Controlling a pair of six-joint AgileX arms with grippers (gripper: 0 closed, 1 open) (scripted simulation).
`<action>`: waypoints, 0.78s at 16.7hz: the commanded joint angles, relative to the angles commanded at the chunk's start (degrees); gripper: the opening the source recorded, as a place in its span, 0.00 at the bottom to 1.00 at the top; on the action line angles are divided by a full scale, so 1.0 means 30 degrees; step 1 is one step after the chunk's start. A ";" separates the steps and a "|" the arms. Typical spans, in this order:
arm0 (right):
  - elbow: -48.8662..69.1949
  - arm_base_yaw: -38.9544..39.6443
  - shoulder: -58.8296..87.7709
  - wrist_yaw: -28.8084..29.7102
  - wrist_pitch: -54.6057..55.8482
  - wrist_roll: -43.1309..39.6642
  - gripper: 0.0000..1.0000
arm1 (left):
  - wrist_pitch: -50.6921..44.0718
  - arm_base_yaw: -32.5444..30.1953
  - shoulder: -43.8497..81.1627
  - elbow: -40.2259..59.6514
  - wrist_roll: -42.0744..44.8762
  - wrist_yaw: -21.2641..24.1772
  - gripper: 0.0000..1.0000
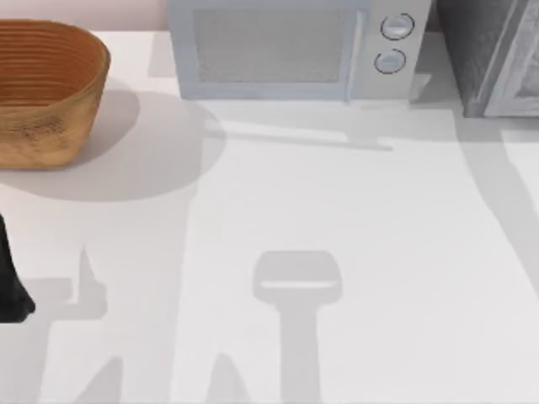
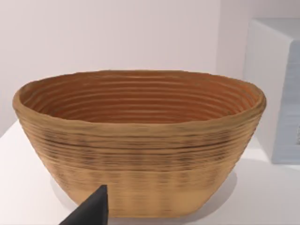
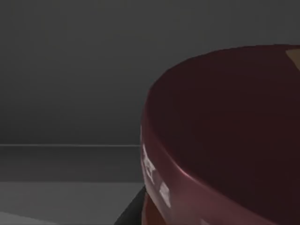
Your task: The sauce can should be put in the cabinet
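The white bench [image 1: 354, 252] runs across the top view, and at its far right corner stands the cabinet [image 1: 493, 55], a grey box with a dark speckled side and a lighter framed front. Just left of it along the back edge sits the white microwave [image 1: 278, 46] with 2 round knobs on its right end, and at the far left sits the woven basket [image 1: 46, 93], wide-mouthed and upright. My left arm shows as a dark shape at the top view's left edge [image 1: 10, 282], in front of the basket and apart from it. In the left wrist view the basket [image 2: 140, 145] stands close ahead with its ribbed inside open to the camera, the microwave's side [image 2: 276, 89] rises beside it, and 1 dark fingertip of my left pincer [image 2: 93, 208] pokes up before the basket wall; from that single tip I cannot tell how far that pincer is spread. In the right wrist view the sauce can [image 3: 225, 136] looms very near the camera, its dark maroon rounded top and rim curving across the picture, with dim grey surfaces behind it and a pale line running across them. A dark sliver lies at the can's lower edge, too little for me to tell whether my right pincer grips the can.
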 joint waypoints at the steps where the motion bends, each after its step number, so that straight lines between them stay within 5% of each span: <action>1: 0.0358 -0.0119 0.0441 -0.0099 0.0068 0.0000 0.00 | 0.0000 0.0000 0.0000 0.0000 0.0000 0.0000 1.00; 13: 0.8173 -0.1551 0.9591 -0.1387 0.1460 -0.0020 0.00 | 0.0000 0.0000 0.0000 0.0000 0.0000 0.0000 1.00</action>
